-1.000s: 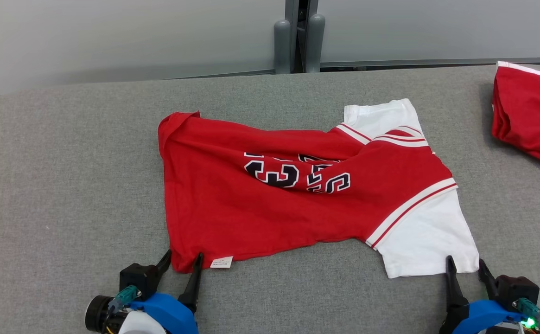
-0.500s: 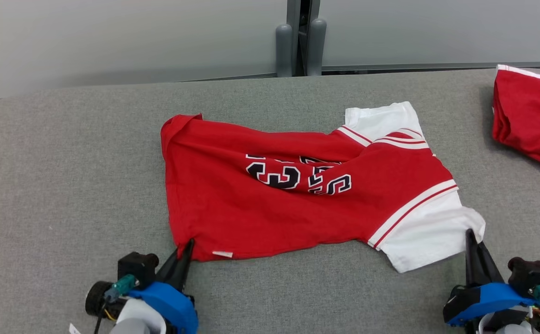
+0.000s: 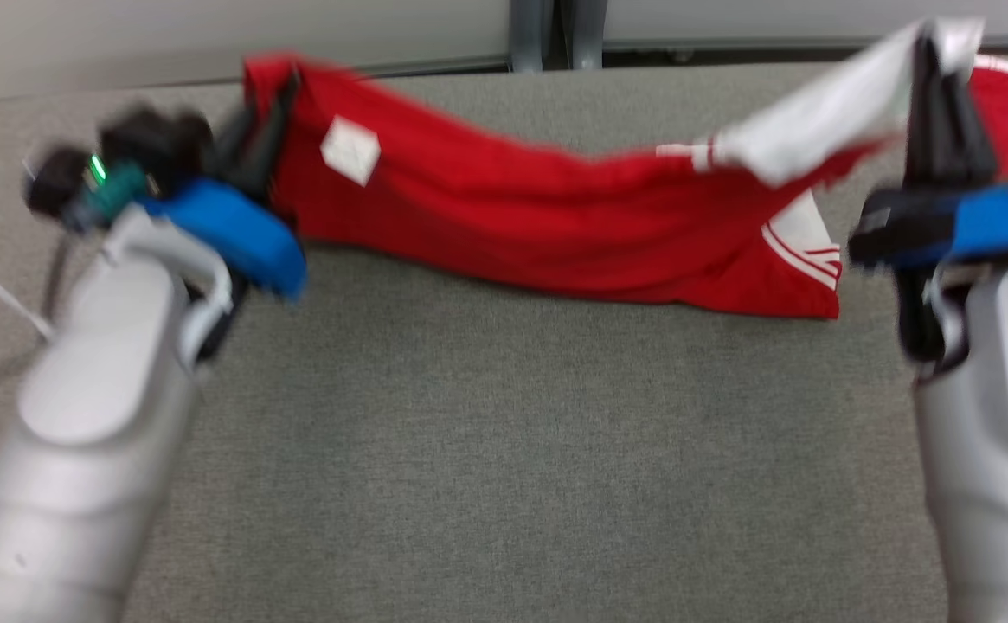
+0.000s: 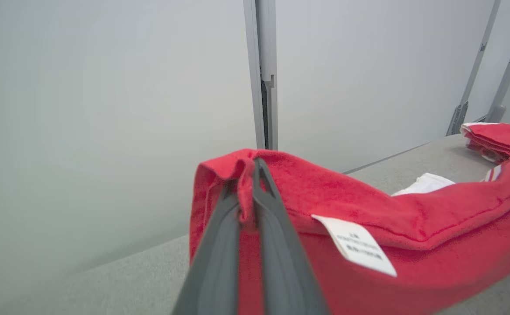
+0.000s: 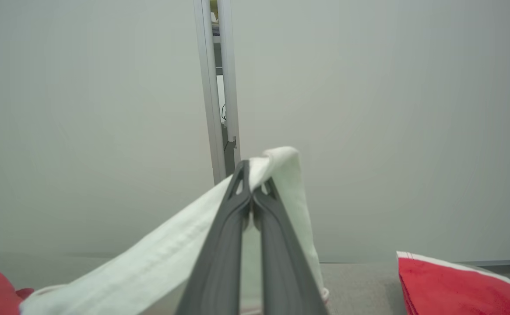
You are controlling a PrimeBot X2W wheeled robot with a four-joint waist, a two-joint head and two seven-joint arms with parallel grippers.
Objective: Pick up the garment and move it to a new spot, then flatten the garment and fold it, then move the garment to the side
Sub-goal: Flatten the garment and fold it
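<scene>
Head view. The garment (image 3: 555, 234) hangs in a sagging band over the table (image 3: 504, 450). We judge the thin corner pinches could slip in a swing, dropping one end. The forearms (image 3: 97, 407) reach forward, well apart; left gripper (image 3: 279, 95) at the hem corner, right gripper (image 3: 936, 61) at the white sleeve.

Left wrist view: fingers (image 4: 281, 245) clamped on red hem beside the label (image 4: 355, 245).

Right wrist view: fingers (image 5: 219, 262) clamped on white cloth; folded red pile (image 5: 456, 284) nearby could snag.
</scene>
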